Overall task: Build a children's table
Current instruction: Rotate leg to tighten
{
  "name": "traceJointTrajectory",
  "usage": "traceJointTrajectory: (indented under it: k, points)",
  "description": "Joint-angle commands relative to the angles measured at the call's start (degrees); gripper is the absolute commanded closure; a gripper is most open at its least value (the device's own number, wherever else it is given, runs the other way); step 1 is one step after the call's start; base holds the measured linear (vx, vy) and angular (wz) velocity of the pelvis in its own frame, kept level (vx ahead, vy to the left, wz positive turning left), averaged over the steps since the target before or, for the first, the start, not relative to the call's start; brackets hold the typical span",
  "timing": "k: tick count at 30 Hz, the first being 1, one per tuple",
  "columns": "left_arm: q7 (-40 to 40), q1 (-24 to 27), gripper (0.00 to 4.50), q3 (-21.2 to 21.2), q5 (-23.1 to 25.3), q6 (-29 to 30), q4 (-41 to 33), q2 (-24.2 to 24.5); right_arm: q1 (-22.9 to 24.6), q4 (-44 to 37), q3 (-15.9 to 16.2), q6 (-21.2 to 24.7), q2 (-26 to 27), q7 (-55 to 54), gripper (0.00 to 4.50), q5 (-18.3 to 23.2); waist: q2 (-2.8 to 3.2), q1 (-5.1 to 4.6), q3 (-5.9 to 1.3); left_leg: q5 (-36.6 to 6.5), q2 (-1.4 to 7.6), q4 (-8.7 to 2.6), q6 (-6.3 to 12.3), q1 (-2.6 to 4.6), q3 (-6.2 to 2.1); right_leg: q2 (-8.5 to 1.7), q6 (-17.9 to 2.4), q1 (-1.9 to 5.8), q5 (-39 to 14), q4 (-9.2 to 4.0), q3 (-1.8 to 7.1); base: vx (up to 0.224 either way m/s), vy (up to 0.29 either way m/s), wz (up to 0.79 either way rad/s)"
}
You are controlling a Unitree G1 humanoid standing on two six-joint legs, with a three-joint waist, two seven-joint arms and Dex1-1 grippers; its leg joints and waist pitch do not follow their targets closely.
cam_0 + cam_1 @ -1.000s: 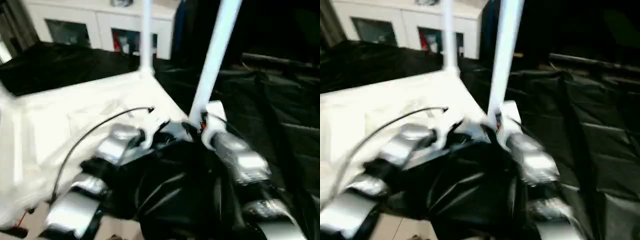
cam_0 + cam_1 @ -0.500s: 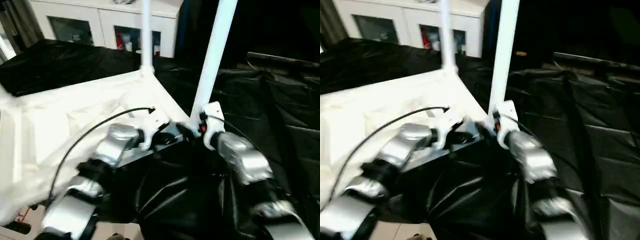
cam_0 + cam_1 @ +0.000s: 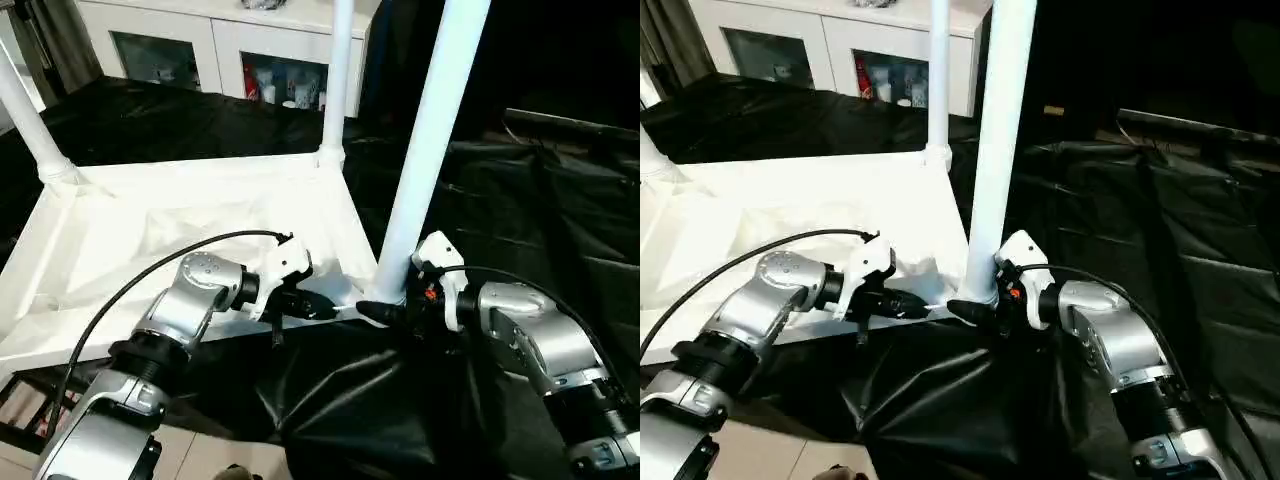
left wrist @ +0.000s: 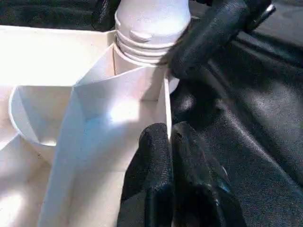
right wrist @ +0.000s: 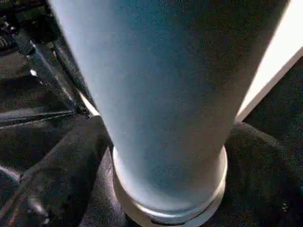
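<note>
While the upturned table top (image 3: pixel 180 240) lies on black sheeting (image 3: pixel 560 200), my right claw (image 5: pixel 156 179) clasps the near leg (image 3: pixel 425 150) at its socket. My left claw (image 4: pixel 173 142) pinches the top's rim beside it, fingers closed.

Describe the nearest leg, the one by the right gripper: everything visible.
The leg is a white, smooth plastic-looking tapered tube, standing nearly upright, leaning slightly. Its ringed base sits in the tabletop's near corner socket. The right gripper wraps its base; the left gripper pinches the tabletop's edge beside it.
</note>
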Motion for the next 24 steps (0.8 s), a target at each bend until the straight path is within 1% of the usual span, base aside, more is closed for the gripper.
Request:
traceJointTrajectory:
  k: [1, 2, 3, 4, 5, 6, 7, 8, 9, 10, 11, 12, 14, 15, 16, 17, 18, 19, 20, 21, 22, 23, 24]
  points:
    - [-3.32, -0.49, 4.50, -1.74, -2.70, -0.20, -3.93, -1.61, -0.64, -1.82, 1.35, 0.69, 0.80, 0.58, 0.65, 0.94, -0.46, -0.09, -3.98, -18.23, 1.82, -4.31, 0.84, 0.76, -0.37, -3.25, -8.51, 2.66, -27.43, -4.65, 2.55, 0.000, 0.000, 0.00]
    - [-2.85, -0.50, 4.50, -1.74, -2.55, -0.27, -4.09, -1.72, -0.44, -2.43, 1.74, 1.17, 1.03, 0.96, 0.74, 1.14, -1.03, -0.21, -3.91, -17.87, 1.82, -4.31, 1.03, 0.65, -0.28, -3.21, -8.40, 2.65, -27.29, -4.66, 2.57, 0.000, 0.000, 0.00]
    - [-2.74, -0.53, 4.50, -1.71, -2.58, -0.17, -4.15, -1.79, -0.41, -2.56, 1.76, 1.31, 1.13, 1.09, 0.84, 1.22, -0.71, -0.05, -3.95, -17.36, 1.86, -4.31, 1.15, 0.68, -0.33, -3.30, -8.49, 2.68, -27.06, -4.51, 2.61, 0.000, 0.000, 0.00]
    - [-2.55, -0.56, 4.50, -1.64, -2.69, 0.10, -4.34, -1.94, -0.36, -2.80, 1.84, 1.56, 1.42, 1.16, 0.93, 1.30, -1.35, -0.28, -3.70, -17.18, 1.87, -4.35, 1.40, 0.56, -0.22, -3.22, -8.33, 2.52, -27.13, -4.61, 2.63, 0.000, 0.000, 0.00]
    - [-2.58, -0.48, 4.50, -1.52, -2.74, 0.36, -4.65, -1.98, -0.29, -2.99, 2.04, 1.70, 1.56, 1.15, 1.01, 1.33, -0.97, -0.14, -3.69, -16.88, 1.88, -4.36, 1.46, 0.67, -0.28, -3.24, -8.39, 2.51, -27.00, -4.49, 2.66, 0.000, 0.000, 0.00]
    - [-2.58, -0.45, 4.50, -1.44, -2.80, 0.53, -4.81, -2.01, -0.26, -3.11, 2.13, 1.79, 1.63, 1.17, 1.09, 1.38, -1.00, -0.21, -3.65, -16.89, 1.89, -4.40, 1.39, 0.55, -0.31, -3.25, -8.28, 2.60, -27.08, -4.48, 2.63, 0.000, 0.000, 0.00]
    - [-2.56, -0.37, 4.50, -1.22, -2.98, 0.89, -5.19, -2.08, -0.16, -3.45, 2.32, 1.99, 1.88, 1.09, 1.18, 1.49, -1.08, -0.30, -3.42, -17.07, 1.86, -4.45, 1.41, 0.52, -0.29, -3.20, -8.13, 2.47, -27.36, -4.56, 2.64, 0.000, 0.000, 0.00]
    - [-2.45, -0.38, 4.50, -1.11, -3.04, 1.11, -5.39, -2.09, -0.14, -3.63, 2.31, 2.21, 2.16, 0.85, 1.28, 1.55, -1.05, -0.29, -3.46, -17.13, 1.82, -4.41, 1.43, 0.58, -0.27, -3.20, -7.87, 2.49, -27.66, -4.59, 2.67, 0.000, 0.000, 0.00]
    - [-2.22, -0.38, 4.50, -0.97, -3.11, 1.35, -5.54, -2.15, -0.07, -3.86, 2.26, 2.34, 2.56, 0.48, 1.36, 1.62, -0.78, -0.35, -3.03, -17.70, 1.77, -4.56, 1.40, 0.49, -0.33, -3.17, -7.66, 2.32, -28.35, -4.76, 2.68, 0.000, 0.000, 0.00]
    - [-1.49, -0.46, 4.50, -0.70, -3.07, 1.67, -5.65, -2.34, -0.06, -3.86, 1.99, 2.33, 3.25, -0.68, 1.44, 1.48, -0.91, -0.45, -3.05, -18.09, 1.73, -4.55, 1.36, 0.51, -0.33, -3.12, -7.40, 2.32, -28.93, -4.84, 2.64, 0.000, 0.000, 0.00]
    - [-0.97, -0.51, 4.50, -0.53, -3.04, 1.90, -5.73, -2.47, -0.06, -3.85, 1.81, 2.30, 3.71, -1.49, 1.44, 1.37, -0.85, -0.52, -2.94, -18.64, 1.66, -4.56, 1.14, 0.61, -0.36, -3.16, -7.03, 2.20, -30.10, -5.05, 2.60, 0.000, 0.000, 0.00]
    - [0.41, -0.79, 4.50, -0.06, -2.91, 2.31, -5.41, -2.94, -0.24, -3.31, 1.39, 2.29, 4.72, -3.42, 1.60, 0.99, -0.72, -0.58, -2.80, -18.77, 1.60, -4.58, 0.99, 0.57, -0.45, -3.19, -6.65, 2.13, -30.85, -5.09, 2.59, 0.000, 0.000, 0.00]
    - [3.64, -1.63, 4.50, 0.93, -2.49, 3.03, -4.21, -4.13, -0.87, -1.43, 0.30, 1.54, 7.14, -8.61, 1.67, -0.48, -0.71, -0.95, -2.72, -19.28, 1.55, -4.64, 0.50, 0.46, -0.47, -3.07, -6.43, 1.95, -31.35, -5.21, 2.54, 0.000, 0.000, 0.00]
    - [5.76, -2.21, 4.50, 1.51, -2.14, 3.40, -3.34, -4.87, -1.32, -0.24, -0.42, 1.39, 8.73, -11.92, 1.73, -1.29, -0.70, -1.17, -2.65, -19.89, 1.44, -4.65, 0.19, 0.46, -0.61, -3.04, -6.07, 1.98, -32.42, -5.30, 2.35, 0.000, 0.000, 0.00]
    - [8.66, -3.04, 4.50, 2.14, -1.50, 3.59, -2.06, -5.87, -1.85, 1.15, -1.19, 1.26, 10.71, -15.86, 1.73, -2.14, -0.61, -1.30, -2.58, -20.07, 1.41, -4.70, 0.15, 0.48, -0.65, -3.05, -5.93, 1.93, -32.65, -5.37, 2.32, 0.000, 0.000, 0.00]
    - [10.73, -3.59, 4.50, 2.55, -1.03, 3.70, -1.19, -6.57, -2.25, 2.16, -1.72, 0.94, 12.02, -18.66, 1.76, -2.80, -0.36, -1.78, -2.39, -20.92, 1.40, -4.74, -0.38, 0.41, -0.73, -2.99, -5.81, 1.69, -33.13, -5.49, 2.31, 0.000, 0.000, 0.00]
    - [12.74, -4.10, 4.50, 2.97, -0.63, 3.83, -0.40, -7.27, -2.68, 3.13, -2.34, 0.95, 13.25, -21.25, 1.77, -3.26, -0.35, -1.90, -2.38, -21.34, 1.28, -4.72, -0.48, 0.44, -0.79, -2.92, -5.50, 1.76, -33.70, -5.63, 2.16, 0.000, 0.000, 0.00]
    - [15.40, -4.87, 4.50, 3.47, -0.25, 4.04, 0.70, -8.56, -3.78, 5.34, -4.02, 0.97, 15.75, -26.17, 1.43, -3.48, -0.33, -2.06, -2.36, -21.31, 1.21, -4.69, -0.63, 0.52, -0.90, -3.05, -5.45, 1.75, -33.90, -5.61, 2.12, 0.000, 0.000, 0.00]
    - [19.19, -5.81, 4.50, 4.20, 0.18, 4.33, 1.94, -10.53, -5.51, 8.54, -6.75, 0.98, 19.13, -33.06, 1.43, -3.32, -0.28, -2.30, -2.28, -21.02, 1.12, -4.68, -0.57, 0.42, -0.84, -3.06, -5.50, 1.65, -33.76, -5.72, 2.17, 0.000, 0.000, 0.00]
    - [21.13, -6.25, 4.50, 4.66, 0.30, 4.53, 2.43, -11.62, -6.44, 10.09, -8.25, 1.32, 20.81, -36.26, 1.08, -2.94, -0.13, -2.39, -2.31, -20.86, 1.14, -4.75, -0.65, 0.48, -0.91, -3.07, -5.77, 1.70, -33.01, -5.72, 2.18, 0.000, 0.000, 0.00]
    - [21.13, -6.25, 4.50, 4.66, 0.30, 4.53, 2.43, -11.62, -6.44, 10.09, -8.25, 1.32, 20.81, -36.26, 1.08, -2.94, -0.21, -2.51, -2.31, -20.55, 1.12, -4.76, -0.48, 0.49, -0.81, -2.98, -5.92, 1.65, -32.28, -5.73, 2.24, 0.000, 0.000, 0.00]
    - [22.04, -6.46, 4.50, 4.65, 0.10, 4.70, 2.24, -13.05, -7.57, 11.21, -8.40, 0.93, 22.44, -38.04, 1.03, -3.23, -0.06, -2.42, -2.33, -19.52, 1.19, -4.84, 0.02, 0.36, -0.79, -2.96, -6.56, 1.92, -29.66, -5.49, 2.33, 0.000, 0.000, 0.00]
    - [22.12, -6.48, 4.50, 4.64, 0.07, 4.73, 2.20, -13.22, -7.70, 11.31, -8.35, 0.82, 22.61, -38.18, 1.03, -3.30, 0.05, -2.50, -2.30, -18.13, 1.26, -4.94, 0.49, 0.19, -0.63, -2.80, -7.49, 1.97, -26.03, -5.15, 2.55, 0.000, 0.000, 0.00]
